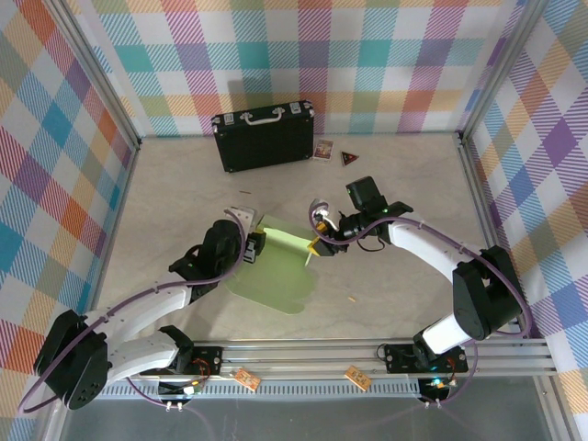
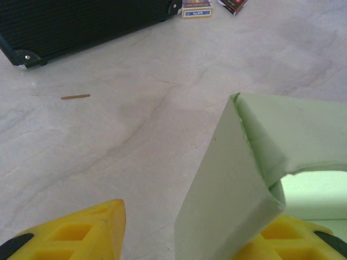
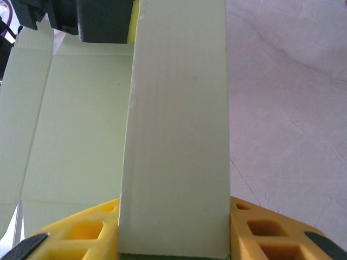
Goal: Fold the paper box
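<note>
Right gripper (image 3: 174, 232) pinches paper box (image 3: 173, 135); small box (image 2: 196, 9) label illegible.

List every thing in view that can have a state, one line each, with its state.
paper box: not yet folded up; held up off the table, two flaps raised.
case: closed, handle up.
left gripper: open, a raised flap leaning against it.
right gripper: shut on a raised panel of the paper box.
</note>
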Robot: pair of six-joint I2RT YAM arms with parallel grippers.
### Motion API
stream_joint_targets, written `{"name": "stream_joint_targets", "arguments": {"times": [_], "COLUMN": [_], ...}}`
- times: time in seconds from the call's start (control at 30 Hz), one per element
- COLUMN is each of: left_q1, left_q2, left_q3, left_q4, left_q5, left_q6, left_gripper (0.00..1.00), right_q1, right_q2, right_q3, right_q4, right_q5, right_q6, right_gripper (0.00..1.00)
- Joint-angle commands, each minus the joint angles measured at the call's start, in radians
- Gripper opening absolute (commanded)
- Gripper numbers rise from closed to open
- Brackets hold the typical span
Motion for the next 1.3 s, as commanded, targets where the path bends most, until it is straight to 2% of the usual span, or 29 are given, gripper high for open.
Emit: {"name": "stream_joint_targets", "arguments": {"times": [0.0, 0.07, 0.17, 0.23, 0.5, 0.7, 0.93, 1.27], "left_q1": [0.003, 0.003, 0.003, 0.004, 0.004, 0.004, 0.004, 0.003], "left_q2": [0.028, 0.046, 0.062, 0.068, 0.066, 0.050, 0.030, 0.001], "left_q3": [0.040, 0.041, 0.046, 0.046, 0.037, 0.038, 0.005, 0.014], "left_q4": [0.096, 0.116, 0.127, 0.129, 0.119, 0.052, 0.020, -0.079], "left_q5": [0.005, 0.017, 0.013, 0.017, 0.017, 0.017, 0.009, 0.027], "left_q6": [-0.003, -0.001, 0.007, 0.015, 0.025, 0.036, 0.016, -0.012], "left_gripper": [0.47, 0.41, 0.14, 0.00, 0.00, 0.00, 0.31, 0.35], "right_q1": [-0.001, 0.000, 0.000, -0.001, -0.001, -0.001, 0.000, -0.001], "right_q2": [0.002, 0.005, 0.007, 0.009, 0.012, 0.001, -0.002, -0.005], "right_q3": [0.020, 0.018, 0.018, 0.018, 0.026, 0.034, 0.048, 0.044], "right_q4": [-0.025, -0.024, -0.023, -0.027, -0.026, -0.030, -0.038, -0.033], "right_q5": [-0.053, -0.057, -0.060, -0.061, -0.056, -0.050, -0.058, -0.065], "right_q6": [-0.010, -0.012, -0.011, -0.012, -0.015, -0.015, -0.017, 0.008], "right_gripper": [0.35, 0.35, 0.35, 0.35, 0.36, 0.36, 0.35, 0.35]}}
